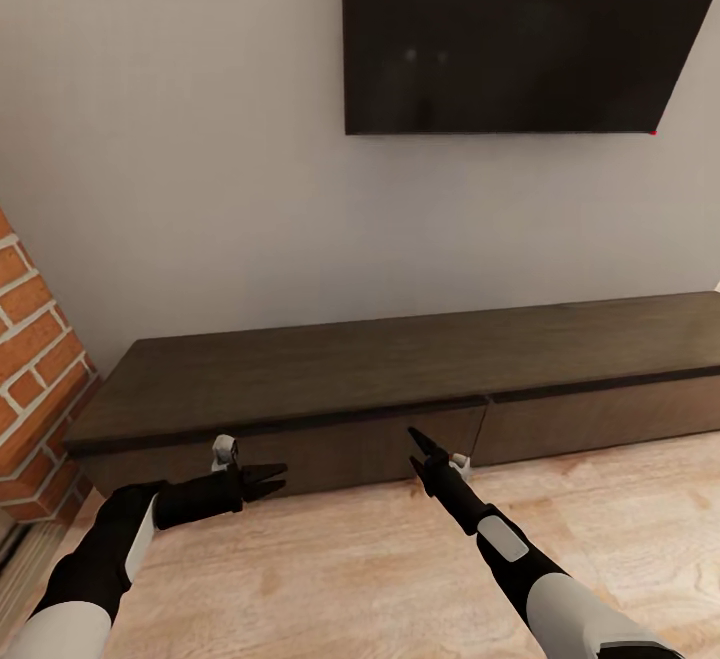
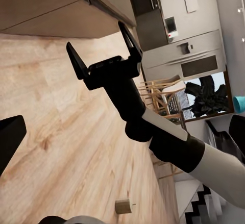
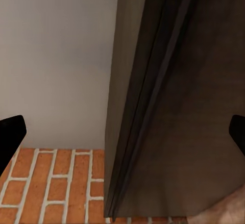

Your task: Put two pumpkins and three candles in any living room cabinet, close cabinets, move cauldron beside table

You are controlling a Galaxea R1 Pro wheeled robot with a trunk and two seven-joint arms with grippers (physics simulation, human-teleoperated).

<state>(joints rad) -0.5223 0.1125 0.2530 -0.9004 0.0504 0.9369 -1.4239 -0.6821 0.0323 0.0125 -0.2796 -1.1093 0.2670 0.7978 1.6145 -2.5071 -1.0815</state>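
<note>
1. Right gripper (image 1: 418, 451): jaws spread wide and empty, as the left wrist view shows clearly, with both dark fingers (image 2: 76, 60) splayed apart. The tips sit just before the front of the cabinet (image 1: 400, 369), near the seam between two panels. Judgement: placed there to work a handleless front open by its edge.
2. Left gripper (image 1: 272, 480): jaws parted and holding nothing, pointing sideways along the cabinet's lower front, close to it; contact cannot be confirmed. Judgement: held low as support, or waiting.
3. Both arms reach forward and down from the robot, forearms above the wooden floor (image 1: 350, 559).
4. Cabinet: long, low, dark brown, standing against the pale wall (image 1: 200, 139); all visible fronts look shut. Its top is bare.
5. Brick column (image 1: 35, 359) stands at the cabinet's left end; a dark screen (image 1: 520, 29) hangs on the wall above.
6. Judgement: the storing stage is at its opening step, with nothing yet carried.
</note>
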